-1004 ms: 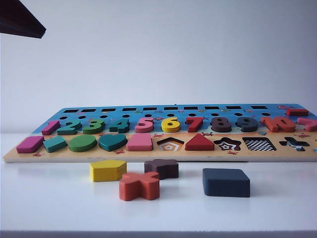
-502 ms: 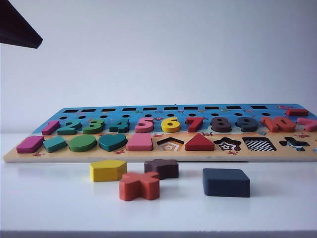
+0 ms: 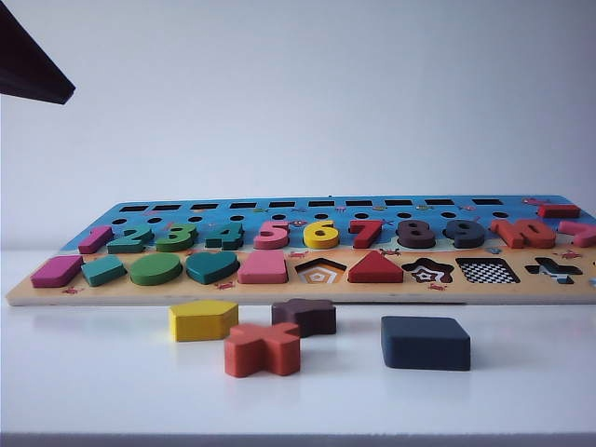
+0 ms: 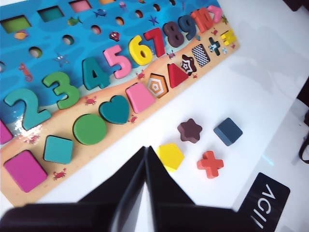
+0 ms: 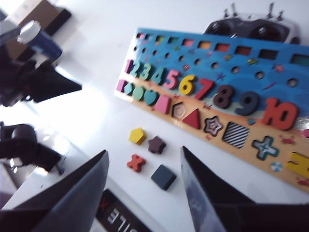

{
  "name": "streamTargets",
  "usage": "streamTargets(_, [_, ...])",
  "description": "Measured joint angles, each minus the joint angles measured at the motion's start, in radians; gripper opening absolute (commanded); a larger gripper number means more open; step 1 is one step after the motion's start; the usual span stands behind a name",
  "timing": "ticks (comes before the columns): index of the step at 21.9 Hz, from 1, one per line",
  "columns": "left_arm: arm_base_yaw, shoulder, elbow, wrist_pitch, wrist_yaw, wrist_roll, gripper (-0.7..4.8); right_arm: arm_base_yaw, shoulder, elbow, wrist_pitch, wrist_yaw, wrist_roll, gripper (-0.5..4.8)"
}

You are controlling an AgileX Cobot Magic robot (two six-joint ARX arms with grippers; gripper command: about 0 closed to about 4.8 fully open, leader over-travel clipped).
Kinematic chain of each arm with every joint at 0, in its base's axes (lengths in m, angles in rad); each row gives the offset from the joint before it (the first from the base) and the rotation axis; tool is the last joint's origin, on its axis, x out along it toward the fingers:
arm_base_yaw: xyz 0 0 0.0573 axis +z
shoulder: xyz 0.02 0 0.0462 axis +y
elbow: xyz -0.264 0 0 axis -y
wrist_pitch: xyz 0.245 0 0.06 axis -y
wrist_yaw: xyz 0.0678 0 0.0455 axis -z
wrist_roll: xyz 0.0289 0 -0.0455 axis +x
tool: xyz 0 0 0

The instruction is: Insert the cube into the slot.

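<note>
Navy cube lay flat on the white table, just in front of the board below the checkered square slot, clear of the orange cross, brown star and yellow pentagon. Left gripper hung above the table near the board's front edge, fingers pressed together. Right gripper hovered high over the loose pieces, fingers spread, gripping nothing.

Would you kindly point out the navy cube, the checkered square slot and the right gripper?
navy cube (image 3: 425, 342): exterior view, front face.
checkered square slot (image 3: 487, 271): exterior view, patterned floor.
right gripper (image 5: 145, 188): right wrist view, between open fingertips.
</note>
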Motion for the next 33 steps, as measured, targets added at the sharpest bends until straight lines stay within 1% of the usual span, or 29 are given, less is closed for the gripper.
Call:
streamTargets(1, [0.0, 0.0, 0.0, 0.004, -0.002, 0.0, 0.09, 0.036, 0.023, 0.015, -0.027, 0.001, -0.016, 2.93])
streamTargets(2, [0.0, 0.0, 0.0, 0.014, -0.006, 0.0, 0.1, 0.12, 0.064, 0.043, -0.076, 0.037, -0.037, 2.93])
streamTargets(3, [0.0, 0.0, 0.0, 0.015, -0.009, 0.0, 0.09, 0.169, 0.082, 0.055, -0.094, 0.078, -0.043, 2.93])
streamTargets(4, [0.0, 0.0, 0.0, 0.014, -0.018, 0.0, 0.09, 0.271, 0.114, 0.075, -0.118, 0.172, -0.047, 2.93])
streamTargets(8, [0.0, 0.0, -0.001, 0.015, -0.021, 0.0, 0.09, 0.474, 0.197, 0.083, -0.119, 0.341, -0.048, 2.93])
streamTargets(11, [0.0, 0.0, -0.001, 0.014, -0.022, 0.0, 0.09, 0.619, 0.264, 0.083, -0.098, 0.447, -0.047, 2.93])
streamTargets(14, [0.0, 0.0, -0.001, 0.014, -0.023, 0.0, 0.09, 0.744, 0.325, 0.083, -0.056, 0.511, -0.057, 2.93])
streamTargets(17, [0.0, 0.0, -0.001, 0.014, -0.023, 0.0, 0.09, 0.842, 0.394, 0.083, -0.014, 0.521, -0.122, 2.93])
streamTargets(19, [0.0, 0.0, -0.002, 0.014, -0.023, 0.0, 0.09, 0.883, 0.446, 0.084, -0.002, 0.521, -0.163, 2.93])
streamTargets(21, [0.0, 0.0, -0.001, 0.014, -0.023, 0.0, 0.09, 0.916, 0.56, 0.084, 0.001, 0.539, -0.225, 2.93])
streamTargets(23, [0.0, 0.0, -0.001, 0.014, -0.023, 0.0, 0.09, 0.922, 0.646, 0.084, 0.002, 0.572, -0.279, 2.93])
streamTargets(26, [0.0, 0.0, -0.002, 0.014, -0.023, 0.0, 0.09, 0.922, 0.718, 0.084, 0.003, 0.62, -0.312, 2.95])
streamTargets(29, [0.0, 0.0, -0.002, 0.014, -0.023, 0.0, 0.09, 0.922, 0.769, 0.083, 0.01, 0.633, -0.349, 3.13])
streamTargets(33, [0.0, 0.0, -0.002, 0.014, -0.023, 0.0, 0.1, 0.922, 0.81, 0.083, 0.049, 0.636, -0.385, 3.53])
